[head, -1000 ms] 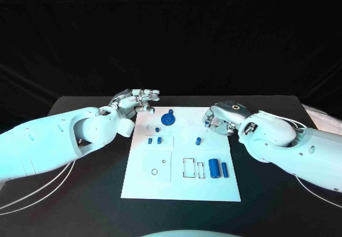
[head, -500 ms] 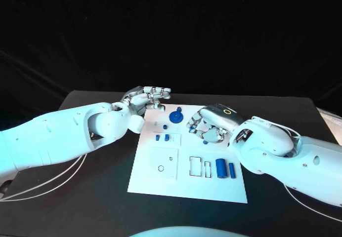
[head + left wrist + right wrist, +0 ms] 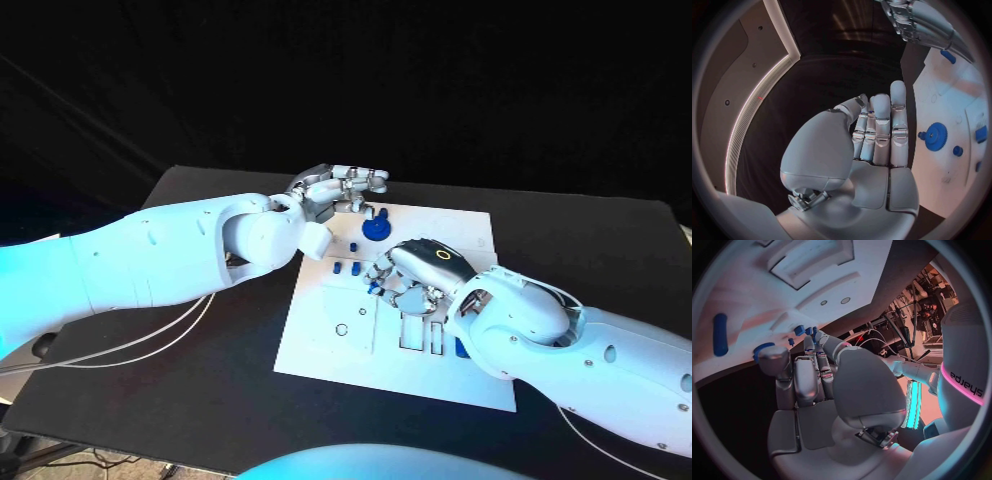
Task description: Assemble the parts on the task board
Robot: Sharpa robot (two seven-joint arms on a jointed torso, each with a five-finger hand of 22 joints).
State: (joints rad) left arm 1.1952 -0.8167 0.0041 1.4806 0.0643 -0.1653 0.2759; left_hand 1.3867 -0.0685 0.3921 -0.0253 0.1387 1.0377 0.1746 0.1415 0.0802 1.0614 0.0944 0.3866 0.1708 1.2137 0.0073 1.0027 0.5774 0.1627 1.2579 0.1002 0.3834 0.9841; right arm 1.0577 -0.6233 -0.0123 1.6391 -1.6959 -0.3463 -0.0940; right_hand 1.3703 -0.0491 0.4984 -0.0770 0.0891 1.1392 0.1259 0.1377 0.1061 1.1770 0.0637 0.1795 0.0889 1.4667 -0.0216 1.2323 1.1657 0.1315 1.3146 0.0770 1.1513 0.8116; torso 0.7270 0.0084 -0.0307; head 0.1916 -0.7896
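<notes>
right hand (image 3: pixel 408 283) hiding parts beneath, grasp unclear

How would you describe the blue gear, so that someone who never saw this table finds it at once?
Start from the white task board in the middle of the black table. Go to its far end, just beside the left hand. The blue gear sits there: a round toothed disc, wider and flatter than the small blue pegs near it.
</notes>
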